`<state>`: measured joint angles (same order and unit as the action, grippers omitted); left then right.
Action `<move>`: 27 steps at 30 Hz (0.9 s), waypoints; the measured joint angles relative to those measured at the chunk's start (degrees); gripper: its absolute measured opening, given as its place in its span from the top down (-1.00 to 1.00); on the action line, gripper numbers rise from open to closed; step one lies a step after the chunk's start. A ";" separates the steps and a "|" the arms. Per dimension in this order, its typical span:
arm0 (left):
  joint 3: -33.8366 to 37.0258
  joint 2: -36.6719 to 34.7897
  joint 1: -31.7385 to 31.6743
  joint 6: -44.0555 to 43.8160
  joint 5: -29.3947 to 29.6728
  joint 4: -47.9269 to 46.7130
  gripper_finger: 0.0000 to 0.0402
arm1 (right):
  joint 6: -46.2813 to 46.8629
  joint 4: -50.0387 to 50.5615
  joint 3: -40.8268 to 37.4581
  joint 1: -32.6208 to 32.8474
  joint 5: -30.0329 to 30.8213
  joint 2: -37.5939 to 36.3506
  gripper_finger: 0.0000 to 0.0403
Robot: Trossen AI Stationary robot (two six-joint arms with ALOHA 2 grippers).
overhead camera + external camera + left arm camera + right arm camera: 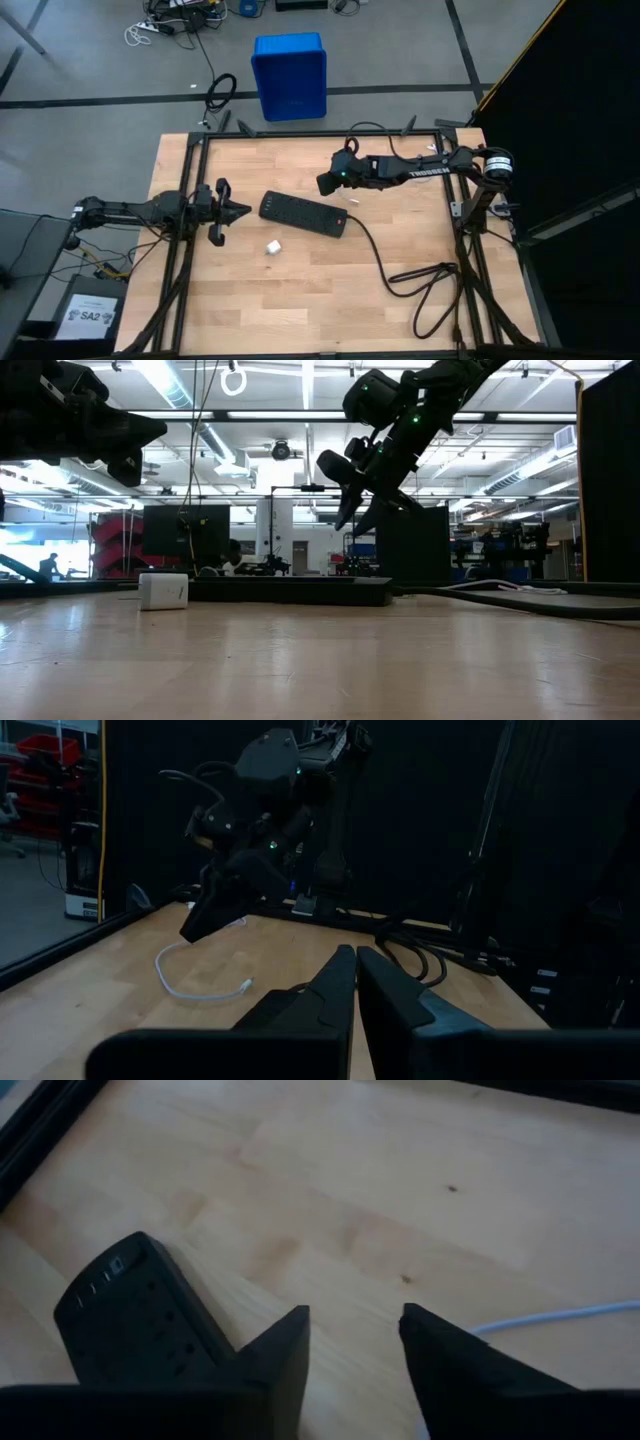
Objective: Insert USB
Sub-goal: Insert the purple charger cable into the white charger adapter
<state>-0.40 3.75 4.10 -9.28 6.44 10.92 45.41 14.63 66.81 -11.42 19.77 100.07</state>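
The thin white USB cable [195,988] lies loosely curved on the wooden table, and a stretch of it shows beside my right finger [560,1317]. The black power strip [302,213] lies flat mid-table, its end near my right gripper [140,1320]. My right gripper [322,185] hovers open above the table by the strip's far side, tipped downward [355,1340], with nothing between its fingers. My left gripper [243,211] is shut, raised off the table left of the strip, pointing at it [355,975].
A small white cube [273,246] sits on the table on the near side of the strip [163,590]. The thick black cord [420,285] runs from the strip and loops toward the near right corner. A blue crate [290,75] stands on the floor beyond the far edge.
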 joint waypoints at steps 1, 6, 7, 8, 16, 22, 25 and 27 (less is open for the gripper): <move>0.00 0.00 0.00 0.00 0.00 0.02 1.00 | 0.02 -0.11 0.00 0.00 0.06 0.00 0.22; 0.00 0.00 0.00 -0.01 0.00 0.00 1.00 | 0.02 -0.14 0.00 -0.02 0.46 0.00 0.16; 0.02 0.00 -0.01 0.00 0.00 0.00 1.00 | 0.02 -0.11 -0.01 -0.02 0.46 0.00 0.16; 0.00 0.00 0.00 0.00 0.00 0.00 1.00 | 0.02 -0.13 0.00 -0.02 0.46 0.00 0.17; 0.00 0.00 0.00 0.00 0.00 0.00 1.00 | 0.07 -0.11 0.00 -0.04 0.46 0.00 0.18; 0.00 0.00 -0.01 0.00 -0.01 -0.01 1.00 | 0.09 -0.11 -0.02 -0.04 0.49 0.00 0.18; 0.02 0.00 0.00 -0.01 0.00 -0.01 1.00 | 0.21 -0.11 0.00 -0.04 0.55 0.00 0.19; 0.02 0.00 0.00 0.00 0.00 0.00 1.00 | 0.76 0.01 -0.02 -0.06 0.55 0.00 0.19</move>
<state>-0.38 3.75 4.10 -9.28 6.44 10.91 46.17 14.64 66.78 -11.48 20.32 100.07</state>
